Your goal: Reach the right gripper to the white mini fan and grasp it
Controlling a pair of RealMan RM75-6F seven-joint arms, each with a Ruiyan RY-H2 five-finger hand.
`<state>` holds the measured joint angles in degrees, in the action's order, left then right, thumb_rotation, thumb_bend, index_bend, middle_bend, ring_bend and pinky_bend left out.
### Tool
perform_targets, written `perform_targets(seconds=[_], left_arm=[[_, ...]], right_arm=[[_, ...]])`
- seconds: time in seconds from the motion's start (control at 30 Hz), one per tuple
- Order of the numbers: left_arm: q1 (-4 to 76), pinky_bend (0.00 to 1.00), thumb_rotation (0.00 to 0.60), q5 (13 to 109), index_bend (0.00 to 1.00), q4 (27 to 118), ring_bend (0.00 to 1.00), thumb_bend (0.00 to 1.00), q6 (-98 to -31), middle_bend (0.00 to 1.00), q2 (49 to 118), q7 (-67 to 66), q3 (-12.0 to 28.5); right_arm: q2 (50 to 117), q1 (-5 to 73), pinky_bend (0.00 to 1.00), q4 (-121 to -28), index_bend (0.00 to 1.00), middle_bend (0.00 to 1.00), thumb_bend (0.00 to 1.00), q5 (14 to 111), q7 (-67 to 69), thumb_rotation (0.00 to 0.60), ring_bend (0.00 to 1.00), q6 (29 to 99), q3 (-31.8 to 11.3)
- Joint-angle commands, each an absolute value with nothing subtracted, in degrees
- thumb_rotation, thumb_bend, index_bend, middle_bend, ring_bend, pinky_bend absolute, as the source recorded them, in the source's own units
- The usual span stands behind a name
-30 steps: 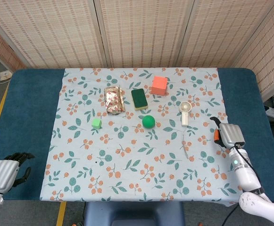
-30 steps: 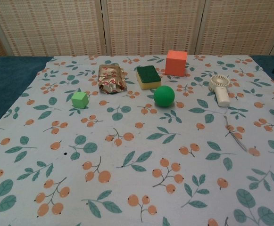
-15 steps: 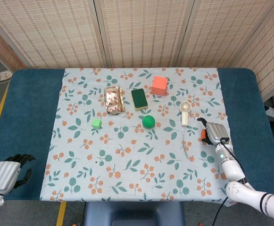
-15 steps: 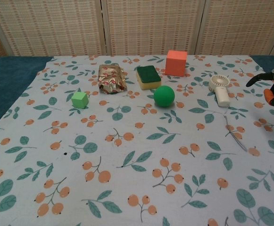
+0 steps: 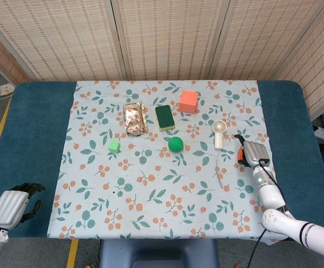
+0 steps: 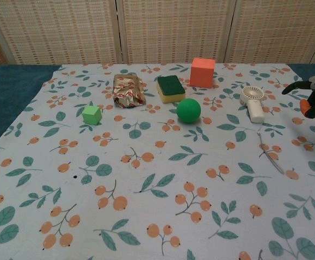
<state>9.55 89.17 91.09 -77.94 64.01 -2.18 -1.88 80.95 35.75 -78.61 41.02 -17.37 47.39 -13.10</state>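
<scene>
I have the right hand [image 5: 251,152] just to the right of the fan [image 5: 219,134], near it but not touching, its fingers [image 6: 294,88] spread apart and empty. The fan lies flat on the floral cloth [image 5: 150,190], its round head toward the far screen and its handle toward me, on the right part of the cloth. In the chest view the hand shows only at the right edge, with dark fingertips pointing toward the fan.

My left hand [image 5: 12,204] sits at the near left corner over the blue table [image 5: 33,128], off the cloth; its dark fingers look curled with nothing in them.

Left of the fan sit a green ball [image 5: 175,144], a green sponge [image 5: 164,117], an orange cube [image 5: 188,101], a foil packet [image 5: 135,118] and a small green cube [image 5: 114,146]. The fan's thin cord [image 6: 270,153] lies on the cloth just in front of the fan.
</scene>
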Motion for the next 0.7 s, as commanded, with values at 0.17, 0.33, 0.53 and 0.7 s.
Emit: perform_targets(seconds=[0.17,0.33,0.53,0.7], left_arm=[[9.6,0.43,0.600,89.3,0.35,91.1,0.32,0.47,-77.7,0.37,64.0,-2.3,-2.0],[9.6,0.43,0.600,89.3,0.35,91.2,0.32,0.47,-77.9,0.37,63.9,-2.2,-2.0],[9.6,0.43,0.600,89.2,0.35,91.1,0.32,0.47,-77.9,0.37,63.9,-2.1,-2.0],[9.6,0.43,0.600,89.1,0.35,91.0,0.32,0.47,-77.7,0.37,63.9,-2.0,-2.0]], right_arm=[[82.9,37.0,0.71,-75.5,0.12,0.84,0.76,40.2,-16.0,0.600,0.72,45.4,-12.8],[84.6,37.9,0.71,-73.2,0.12,0.84,0.76,40.3,-15.5,0.600,0.72,44.5,-12.4],[86.1,38.3,0.71,-71.8,0.12,0.84,0.76,41.3,-14.6,0.600,0.72,44.4,-12.2],[86.6,38.5,0.71,-71.8,0.12,0.84,0.76,42.7,-13.9,0.600,0.72,44.6,-12.1]])
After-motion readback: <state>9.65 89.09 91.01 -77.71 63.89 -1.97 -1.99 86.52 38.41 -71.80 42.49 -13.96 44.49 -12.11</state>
